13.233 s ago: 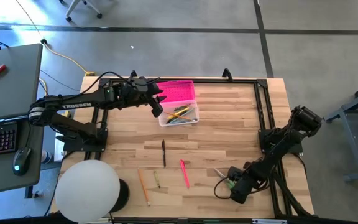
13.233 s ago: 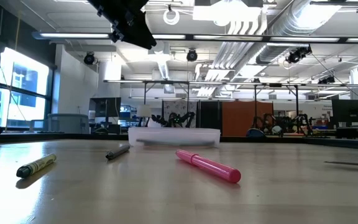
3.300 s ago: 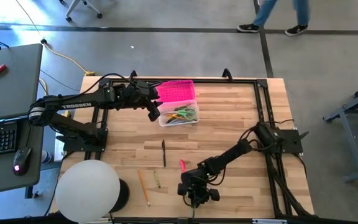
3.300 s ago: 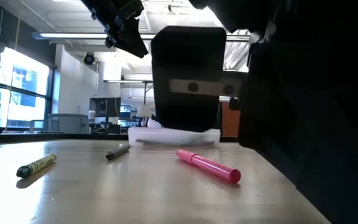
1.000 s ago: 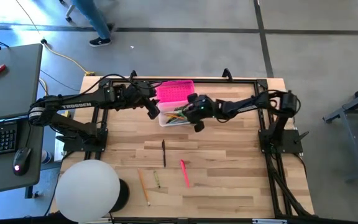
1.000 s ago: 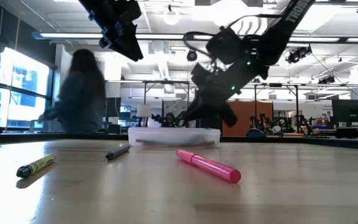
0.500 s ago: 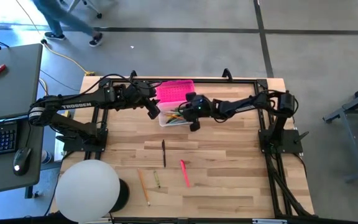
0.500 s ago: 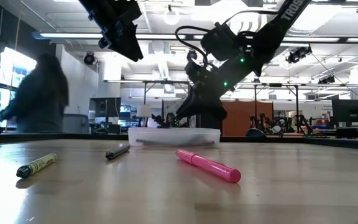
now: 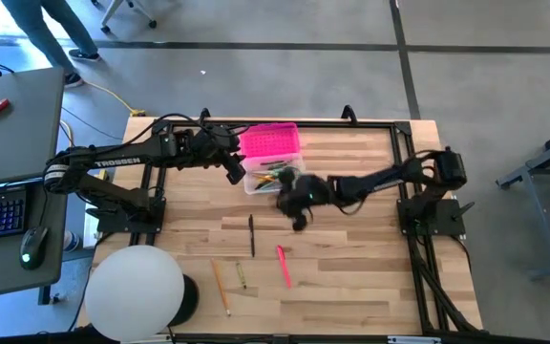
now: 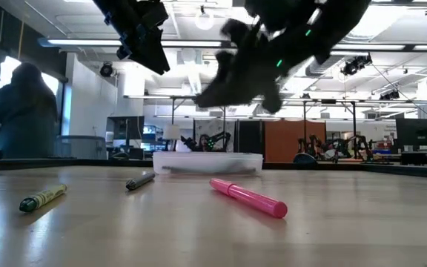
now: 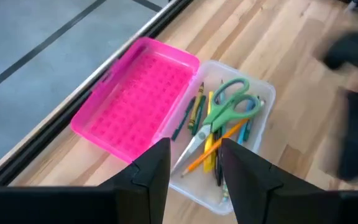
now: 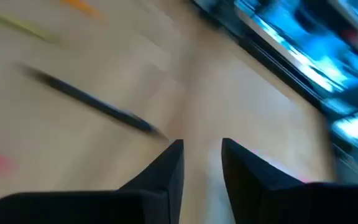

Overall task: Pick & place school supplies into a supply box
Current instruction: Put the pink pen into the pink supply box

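Dark arms; white TROSSEN lettering; black fingers (image 11: pixel 154 171).

The one legible marking is the white word "TROSSEN", printed along the left arm (image 9: pixel 115 164) in the high view (capital letters, running lengthwise on the dark link). In the low view, no white letters show on either arm. The marker (image 10: pixel 42 198) lying on the surface carries dark print that is too small to make out. Nothing readable shows in either wrist view.
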{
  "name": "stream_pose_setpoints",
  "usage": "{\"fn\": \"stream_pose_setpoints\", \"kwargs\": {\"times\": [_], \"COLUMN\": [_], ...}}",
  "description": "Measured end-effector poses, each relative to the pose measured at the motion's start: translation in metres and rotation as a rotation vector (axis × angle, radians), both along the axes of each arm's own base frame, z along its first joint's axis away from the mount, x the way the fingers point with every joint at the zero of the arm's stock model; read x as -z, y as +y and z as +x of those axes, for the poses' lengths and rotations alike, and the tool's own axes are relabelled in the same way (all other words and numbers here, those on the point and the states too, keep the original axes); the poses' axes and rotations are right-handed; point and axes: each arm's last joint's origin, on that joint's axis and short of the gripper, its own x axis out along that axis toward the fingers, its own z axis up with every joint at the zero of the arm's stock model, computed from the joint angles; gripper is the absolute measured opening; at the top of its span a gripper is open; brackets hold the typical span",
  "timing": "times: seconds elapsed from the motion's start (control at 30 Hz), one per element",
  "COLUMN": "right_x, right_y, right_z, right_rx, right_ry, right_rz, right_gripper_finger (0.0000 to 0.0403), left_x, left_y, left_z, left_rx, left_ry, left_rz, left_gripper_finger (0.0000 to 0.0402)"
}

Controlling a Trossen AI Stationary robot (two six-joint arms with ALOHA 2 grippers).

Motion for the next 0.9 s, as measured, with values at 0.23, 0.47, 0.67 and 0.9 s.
{"fn": "stream_pose_setpoints", "kwargs": {"times": [0.23, 0.47, 0.67, 0.9], "right_x": [-0.002, 0.004, 0.011, 0.029], "right_y": [0.062, 0.108, 0.120, 0.124], "right_z": [-0.008, -0.022, -0.026, -0.023], "right_rx": [-0.288, -0.327, -0.349, -0.203], "right_ry": [0.068, 0.129, 0.191, 0.235], "right_rz": [0.364, 0.240, 0.311, 0.358], "right_gripper_finger": [0.0087, 0.0087, 0.0087, 0.0087], "left_x": [0.002, 0.002, 0.001, 0.001], "left_y": [-0.001, -0.001, -0.001, -0.001], "left_z": [-0.002, -0.001, -0.001, -0.001], "left_rx": [-0.006, -0.012, -0.045, -0.063], "left_ry": [0.016, 0.008, -0.018, -0.031], "left_rz": [-0.028, -0.032, -0.061, -0.078], "left_gripper_finger": [0.0175, 0.0175, 0.0175, 0.0175]}}
